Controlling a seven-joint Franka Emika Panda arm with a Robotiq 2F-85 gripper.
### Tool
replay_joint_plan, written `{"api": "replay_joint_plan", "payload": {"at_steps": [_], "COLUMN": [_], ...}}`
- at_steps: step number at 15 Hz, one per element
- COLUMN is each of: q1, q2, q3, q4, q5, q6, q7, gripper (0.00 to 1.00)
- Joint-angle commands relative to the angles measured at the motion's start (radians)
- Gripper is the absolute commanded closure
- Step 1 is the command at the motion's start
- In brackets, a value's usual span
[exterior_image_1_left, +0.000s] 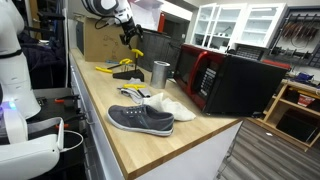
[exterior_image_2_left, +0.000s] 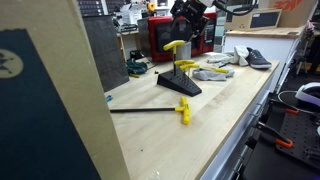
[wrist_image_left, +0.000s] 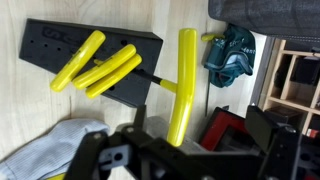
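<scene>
A black tool holder stands on the wooden bench and also shows in both exterior views. Three yellow-handled hex keys sit in it. A taller yellow T-handle key has its thin black shaft running to the holder, with its handle raised above the others. My gripper hovers right over this handle. Its fingers are spread wide, and the handle's end is still below them. Nothing is clamped.
A loose yellow T-handle key with a long black shaft lies on the bench. A teal object, a metal cup, a red-and-black microwave, a grey shoe and a white cloth are nearby.
</scene>
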Motion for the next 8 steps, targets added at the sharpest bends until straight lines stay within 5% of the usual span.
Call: {"api": "replay_joint_plan", "payload": {"at_steps": [1,8], "q1": [0.012,0.118], "q2": [-0.044,-0.162], "q3": [0.016,-0.082], "q4": [0.016,0.043], "q5": [-0.034,-0.082], "q6": [-0.063,-0.404], "q7": [-0.031,-0.261], "gripper": [0.0,0.0]}}
